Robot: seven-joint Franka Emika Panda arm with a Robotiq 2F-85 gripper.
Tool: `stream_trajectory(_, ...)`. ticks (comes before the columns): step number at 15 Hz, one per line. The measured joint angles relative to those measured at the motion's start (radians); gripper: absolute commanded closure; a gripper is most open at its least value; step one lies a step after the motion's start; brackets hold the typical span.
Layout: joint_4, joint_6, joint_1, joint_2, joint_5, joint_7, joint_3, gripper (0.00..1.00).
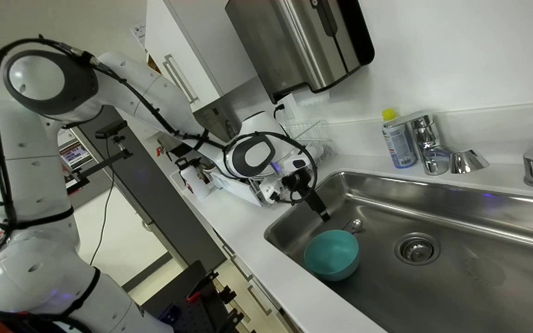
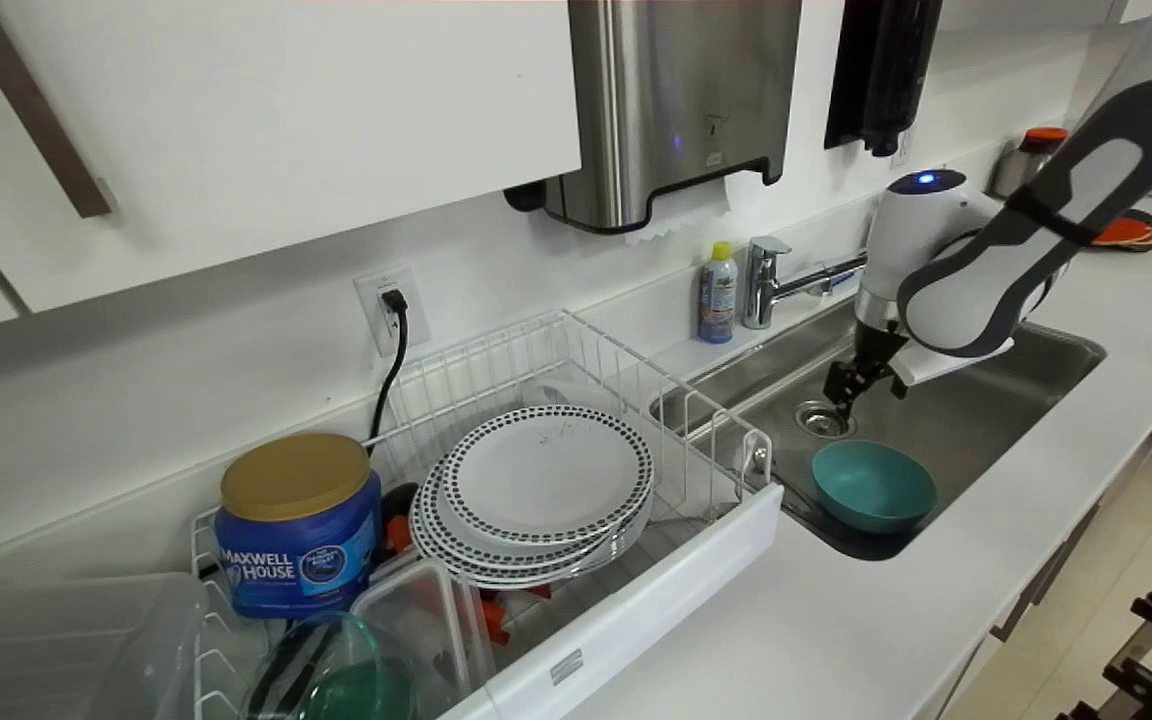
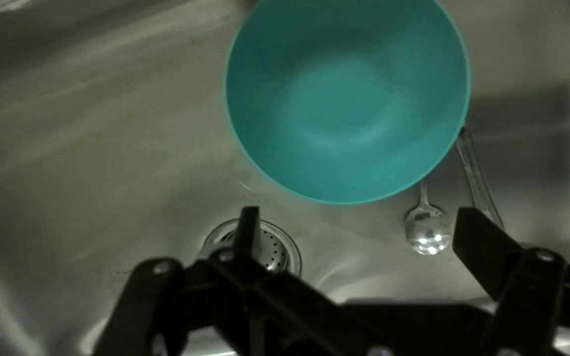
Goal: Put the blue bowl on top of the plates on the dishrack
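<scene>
The blue bowl point(image 1: 331, 254) stands upright in the steel sink, and it also shows in an exterior view point(image 2: 874, 485) and the wrist view point(image 3: 347, 109). It looks empty. My gripper point(image 3: 356, 217) is open with nothing between its fingers. It hovers above the sink, apart from the bowl, just past its rim, as an exterior view point(image 2: 871, 395) also shows. The plates point(image 2: 548, 475), white with dark dotted rims, lie stacked in the dishrack point(image 2: 636, 610), a white wire rack with a white front panel. My arm partly hides the dishrack in an exterior view point(image 1: 236, 187).
A spoon point(image 3: 427, 230) and other cutlery point(image 3: 475, 173) lie in the sink point(image 1: 479, 277) beside the bowl, near the drain point(image 1: 417, 249). A faucet point(image 1: 426, 143) and spray can point(image 1: 398, 141) stand behind. A coffee tub point(image 2: 298, 540) stands beside the plates. A towel dispenser point(image 2: 681, 110) hangs above.
</scene>
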Motion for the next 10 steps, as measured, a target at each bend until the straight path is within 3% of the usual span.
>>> stream_trajectory(4,0.02,-0.002,-0.081,0.046,0.007,-0.145,0.016,0.0)
stream_trajectory(10,0.03,-0.002,-0.085,0.061,0.003,-0.157,0.026,0.0)
